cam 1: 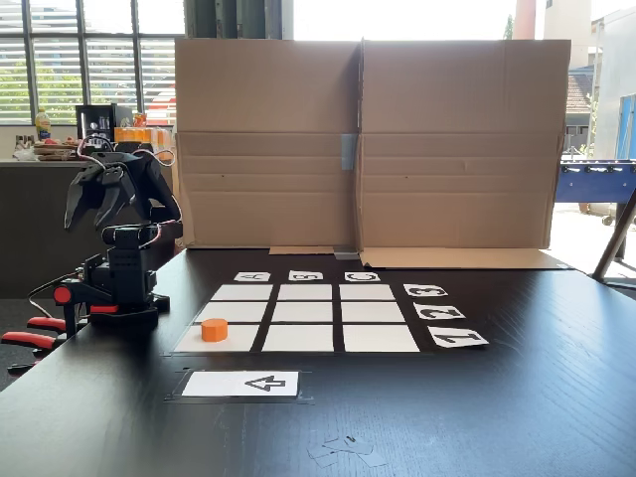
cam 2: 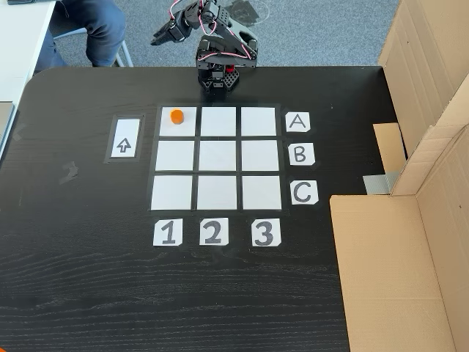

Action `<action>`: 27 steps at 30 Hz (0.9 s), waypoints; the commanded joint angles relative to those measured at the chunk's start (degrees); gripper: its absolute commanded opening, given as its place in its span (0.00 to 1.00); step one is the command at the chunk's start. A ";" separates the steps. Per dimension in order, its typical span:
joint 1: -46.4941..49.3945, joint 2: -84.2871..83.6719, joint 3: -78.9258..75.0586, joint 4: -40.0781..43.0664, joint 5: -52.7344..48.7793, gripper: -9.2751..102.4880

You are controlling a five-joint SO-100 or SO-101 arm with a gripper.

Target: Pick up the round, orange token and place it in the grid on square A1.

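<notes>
The small bright orange faceted plastic token (cam 2: 176, 116) is sitting on the grid of nine white paper rectangles (cam 2: 217, 157), in the cell that lines up with the white card printed A (cam 2: 297, 122) and the white card printed 1 (cam 2: 167, 232). That blank white rectangle, square A1 (cam 2: 178, 125), is carrying the token near its far edge, toward the arm's base; in the low fixed view the token (cam 1: 214, 329) is resting in the grid's front left cell. Beside that cell, away from the grid, the single white card with a black arrow (cam 2: 124, 138) is lying flat on the black wooden desk (cam 2: 88, 279).

The black arm is folding up over its base beyond the grid's A row, with its fingers (cam 2: 163, 34) hanging in the air well apart from the token and holding nothing; they are slightly parted.

Judging by how things lie, the placing step looks done, with the token already inside A1. The next move probably calls only for the arm to be resting clear, or at most for checking that the token is sitting fully within the cell's white edges.
</notes>
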State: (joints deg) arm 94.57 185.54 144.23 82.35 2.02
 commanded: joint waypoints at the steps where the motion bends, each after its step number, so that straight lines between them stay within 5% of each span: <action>1: 1.05 0.88 2.99 0.18 -0.44 0.18; 27: 5.10 4.92 25.31 -12.92 -1.93 0.08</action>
State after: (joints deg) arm 98.70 189.93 169.10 70.84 0.53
